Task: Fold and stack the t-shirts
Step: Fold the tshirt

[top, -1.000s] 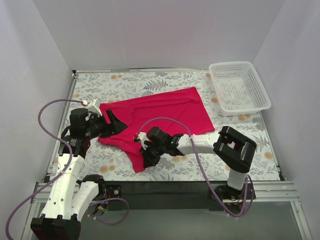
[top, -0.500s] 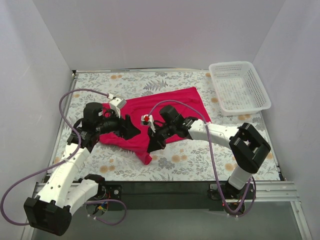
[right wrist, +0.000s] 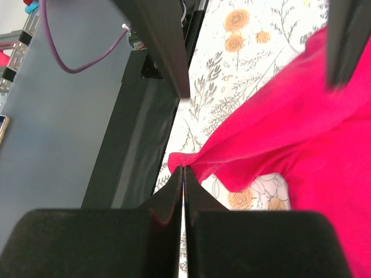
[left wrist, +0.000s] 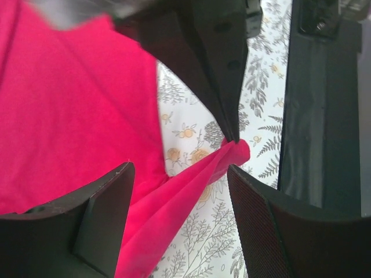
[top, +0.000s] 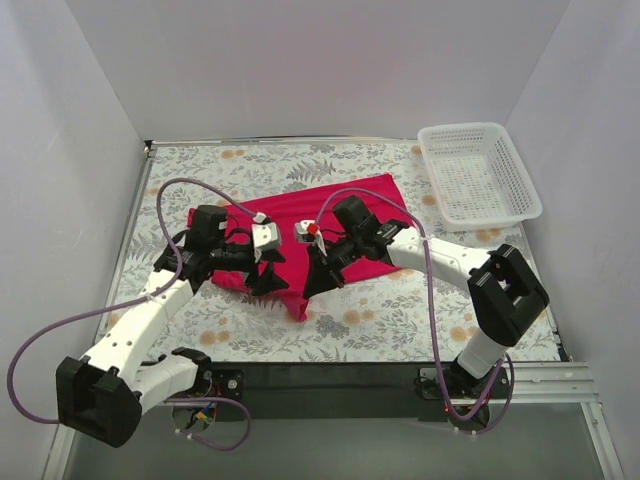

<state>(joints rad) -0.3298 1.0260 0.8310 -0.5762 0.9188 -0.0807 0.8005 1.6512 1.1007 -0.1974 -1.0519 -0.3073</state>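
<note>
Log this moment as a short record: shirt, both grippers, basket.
t-shirt: magenta-red, lying on the floral table, near corner raised into a taut fold
right gripper: shut on the t-shirt's raised corner
left gripper: open, raised cloth showing between its jaws, not gripped
basket: white mesh, far right of the table, apart from the t-shirt
</note>
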